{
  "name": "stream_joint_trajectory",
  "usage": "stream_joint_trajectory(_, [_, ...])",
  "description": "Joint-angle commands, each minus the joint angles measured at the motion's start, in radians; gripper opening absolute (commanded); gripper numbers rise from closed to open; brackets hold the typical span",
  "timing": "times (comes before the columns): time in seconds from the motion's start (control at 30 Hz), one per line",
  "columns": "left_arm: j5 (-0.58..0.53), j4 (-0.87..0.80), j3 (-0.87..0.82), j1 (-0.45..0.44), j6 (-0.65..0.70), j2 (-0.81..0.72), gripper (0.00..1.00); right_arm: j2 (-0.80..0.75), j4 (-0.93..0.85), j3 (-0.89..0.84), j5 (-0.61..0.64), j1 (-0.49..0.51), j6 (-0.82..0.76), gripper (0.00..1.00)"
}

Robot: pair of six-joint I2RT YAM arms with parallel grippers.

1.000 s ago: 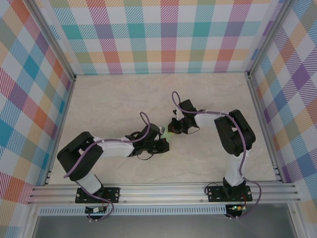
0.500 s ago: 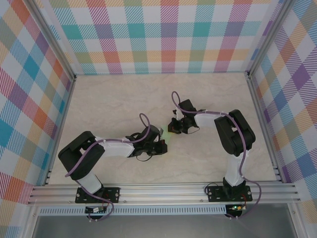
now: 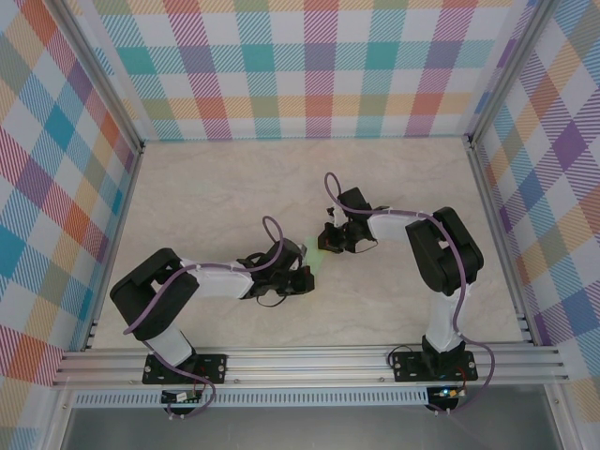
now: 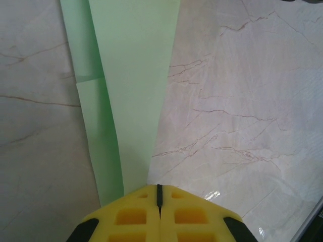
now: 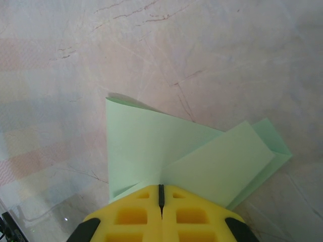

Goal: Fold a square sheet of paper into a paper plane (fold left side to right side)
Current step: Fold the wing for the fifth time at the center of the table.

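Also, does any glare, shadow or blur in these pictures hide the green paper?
Left wrist: the paper is sharp; small white glare on the table beside the shut left pincer. Right wrist: thin shadow under the paper's raised edge, coloured reflections on the table's left. Top view: even light, no strong glare.

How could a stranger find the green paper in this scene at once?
Look at the middle of the marble-patterned table, where the left gripper and the right gripper come close together. Between them is the folded paper, pressed down by both. It is the only pale green thing there, narrow, with layered creases.
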Motion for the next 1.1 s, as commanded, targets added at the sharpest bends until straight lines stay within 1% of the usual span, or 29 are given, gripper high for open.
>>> stream_joint_trajectory(0.0, [-0.015,-0.023,-0.032,0.006,0.004,0.009,0.03,0.048,-0.099,-0.006,0.089,0.001,-0.031,0.00])
stream_joint_trajectory(0.27, [-0.024,-0.014,-0.090,0.009,-0.014,-0.020,0.02,0.055,-0.133,0.011,0.109,0.000,-0.038,0.00])
stream_joint_trajectory(0.53, [0.000,0.027,-0.156,0.032,-0.046,-0.065,0.01,0.081,-0.172,0.032,0.135,-0.002,-0.048,0.00])
stream_joint_trajectory(0.77, [0.011,0.026,-0.227,0.038,-0.056,-0.117,0.00,0.092,-0.189,0.043,0.138,-0.003,-0.049,0.00])
stream_joint_trajectory(0.93, [0.018,0.020,-0.252,0.043,-0.060,-0.177,0.00,0.091,-0.189,0.045,0.129,-0.003,-0.049,0.00])
stream_joint_trajectory(1.07, [0.054,-0.007,-0.226,0.088,-0.046,-0.252,0.00,0.088,-0.188,0.045,0.125,-0.003,-0.049,0.00])
